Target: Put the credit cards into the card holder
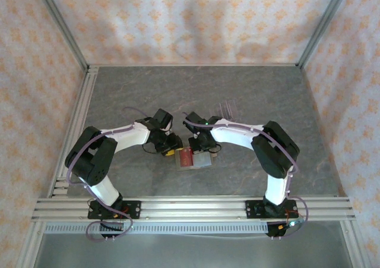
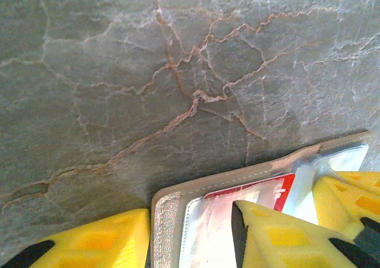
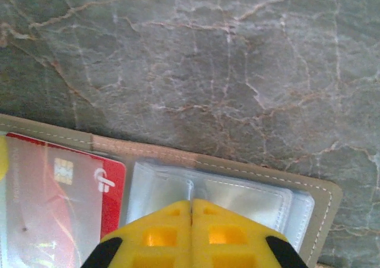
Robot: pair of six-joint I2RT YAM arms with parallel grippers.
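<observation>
Reads as a robotics lab test cell, not a lived-in room. Boxed on three sides by pale walls [image 1: 190, 18] printed with a repeating orange motif, framed by bare aluminium posts [image 1: 62, 24]. Floored with a grey marbled tabletop [image 1: 196, 90]. Edged at the near side with slotted aluminium rails [image 1: 190, 208], carrying a bolted-down left arm [image 1: 113, 143] and right arm [image 1: 261, 140], both trailing loose purple cables [image 1: 67, 170].

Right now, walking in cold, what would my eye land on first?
An open card holder lies in the middle of the table, a red credit card in its clear sleeve. The right gripper, yellow fingers shut together, is over the empty half; the left gripper stands open astride the holder's corner.
</observation>
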